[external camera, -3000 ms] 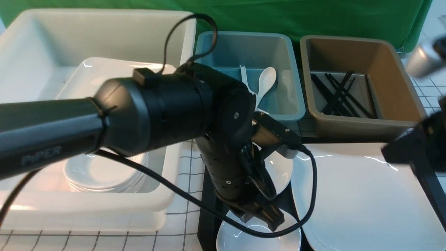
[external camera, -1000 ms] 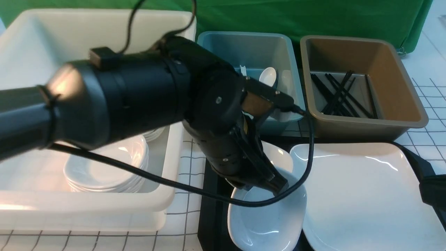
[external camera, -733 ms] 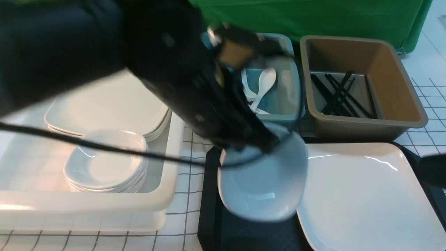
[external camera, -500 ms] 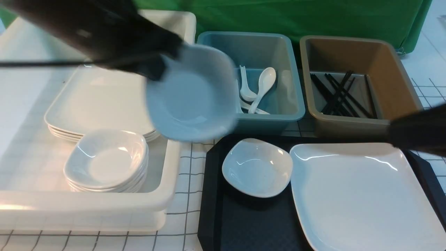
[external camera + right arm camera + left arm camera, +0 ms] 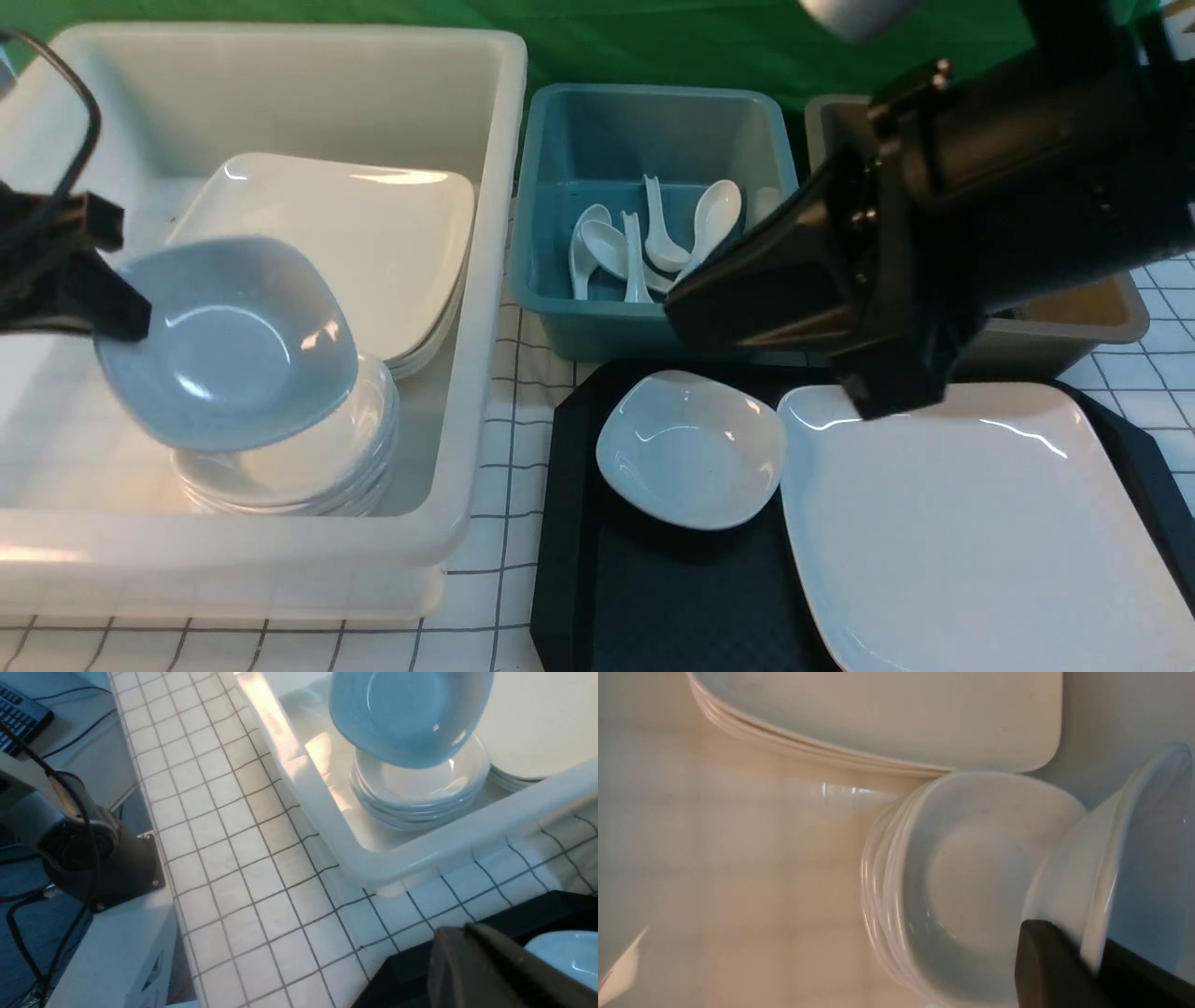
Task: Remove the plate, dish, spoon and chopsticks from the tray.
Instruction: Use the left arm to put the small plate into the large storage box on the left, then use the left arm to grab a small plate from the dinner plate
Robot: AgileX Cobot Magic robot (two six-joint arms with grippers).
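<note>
My left gripper (image 5: 117,317) is shut on the rim of a small white dish (image 5: 233,345) and holds it tilted just above a stack of similar dishes (image 5: 308,457) in the white tub. In the left wrist view the fingers (image 5: 1041,942) pinch that rim (image 5: 1097,914). On the black tray (image 5: 653,597) lie another small dish (image 5: 691,448) and the large square plate (image 5: 971,532). My right gripper (image 5: 460,931) is shut and empty above the tray's left corner (image 5: 514,910). Spoons (image 5: 644,243) lie in the blue tub. No chopsticks show; the right arm hides them.
The white tub (image 5: 485,280) also holds stacked large plates (image 5: 373,233). The blue tub (image 5: 560,317) stands behind the tray. The brown tub (image 5: 1074,322) is mostly hidden by the right arm. The tiled table (image 5: 243,868) ends near the left arm's base (image 5: 84,858).
My left gripper lifted a small dish off the tray and carried it left over the dish stack in the white tub. My right arm swung in above the back right, covering the brown tub.
</note>
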